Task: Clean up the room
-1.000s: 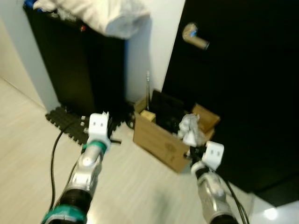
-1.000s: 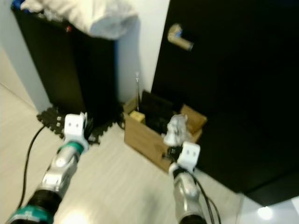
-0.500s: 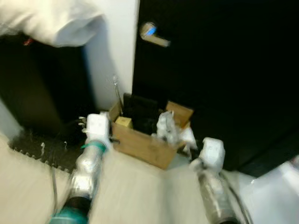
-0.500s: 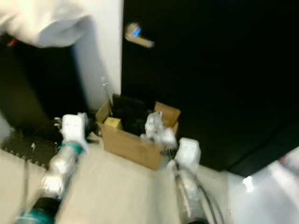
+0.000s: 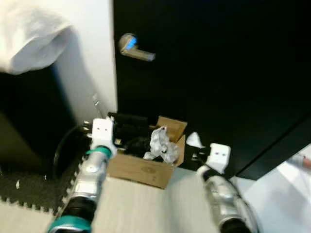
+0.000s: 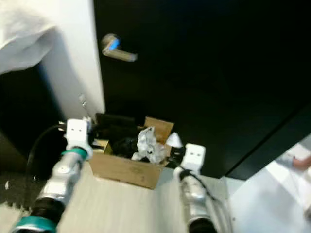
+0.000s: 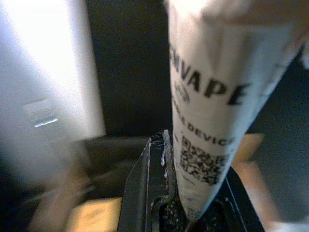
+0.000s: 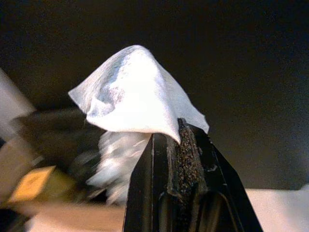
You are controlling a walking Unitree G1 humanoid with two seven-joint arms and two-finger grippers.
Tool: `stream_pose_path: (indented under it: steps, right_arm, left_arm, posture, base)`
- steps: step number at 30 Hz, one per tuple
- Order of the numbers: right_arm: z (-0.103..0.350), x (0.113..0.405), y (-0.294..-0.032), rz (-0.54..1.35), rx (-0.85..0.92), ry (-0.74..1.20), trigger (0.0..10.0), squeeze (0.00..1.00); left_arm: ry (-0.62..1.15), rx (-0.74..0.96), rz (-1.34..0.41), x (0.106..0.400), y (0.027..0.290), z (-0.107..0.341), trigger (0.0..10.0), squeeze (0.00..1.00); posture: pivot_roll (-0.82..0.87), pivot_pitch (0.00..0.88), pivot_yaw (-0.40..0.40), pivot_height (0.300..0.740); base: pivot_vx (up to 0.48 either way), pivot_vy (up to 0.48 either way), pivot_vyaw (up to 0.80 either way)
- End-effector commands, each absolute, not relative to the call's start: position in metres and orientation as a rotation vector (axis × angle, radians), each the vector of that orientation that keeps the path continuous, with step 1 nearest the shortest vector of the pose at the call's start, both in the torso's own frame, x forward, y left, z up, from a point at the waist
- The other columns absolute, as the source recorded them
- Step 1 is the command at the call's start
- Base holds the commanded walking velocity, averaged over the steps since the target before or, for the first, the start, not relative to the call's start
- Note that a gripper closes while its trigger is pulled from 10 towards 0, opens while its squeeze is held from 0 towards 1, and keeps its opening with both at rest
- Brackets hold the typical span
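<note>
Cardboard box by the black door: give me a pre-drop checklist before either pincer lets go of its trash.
1. Right pincer clamped on the white crumpled tissue: ok.
2. Left pincer clamped on the white printed paper packet: ok.
3. Open brown cardboard box within view ahead: ok.
4. Room left in the box, which holds crumpled white paper and dark items: cannot tell.
5. Tissue directly above the box opening: not ok; it sits beside the box's right flap.
6. Left packet above the opening: cannot tell.

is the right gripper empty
No, the right gripper is pinched shut on a crumpled white tissue, which sticks out past its fingertips.
</note>
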State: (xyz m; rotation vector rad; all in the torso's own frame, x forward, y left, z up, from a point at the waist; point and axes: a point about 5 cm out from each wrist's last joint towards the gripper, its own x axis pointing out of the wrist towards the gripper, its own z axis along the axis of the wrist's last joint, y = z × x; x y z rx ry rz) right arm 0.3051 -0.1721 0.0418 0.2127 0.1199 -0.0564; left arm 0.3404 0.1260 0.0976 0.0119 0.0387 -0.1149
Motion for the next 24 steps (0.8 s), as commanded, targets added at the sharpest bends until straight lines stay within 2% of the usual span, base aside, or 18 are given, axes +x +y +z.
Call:
stream_pose_path:
  steps: [1, 9, 20, 24]
  right_arm:
    - [0.036, 0.302, -0.170, -0.061, 0.221, 0.142, 10.0, 0.00]
    - [0.036, 0.301, -0.169, -0.047, 0.190, 0.142, 10.0, 0.00]
    - [0.044, 0.305, -0.152, 0.076, 0.137, 0.103, 10.0, 0.00]
    - [0.045, 0.305, -0.146, 0.111, 0.053, 0.108, 10.0, 0.00]
  left_arm:
    - [0.058, 0.026, -0.102, 0.338, 0.132, 0.093, 10.0, 0.00]
    - [0.066, 0.029, -0.098, 0.338, 0.131, 0.091, 10.0, 0.00]
    - [0.120, 0.081, 0.040, 0.336, 0.153, 0.077, 10.0, 0.00]
    - [0.154, 0.151, 0.156, 0.334, 0.178, 0.071, 10.0, 0.00]
  posture:
    - [0.07, 0.000, 0.004, 0.740]
    - [0.07, 0.003, 0.001, 0.740]
    - [0.06, 0.005, -0.025, 0.740]
    - [0.06, 0.009, -0.033, 0.740]
  base:
    - [0.300, 0.000, -0.77]
    - [0.302, 0.000, -0.77]
    - [0.302, 0.000, 0.00]
    - [0.282, 0.000, 0.20]
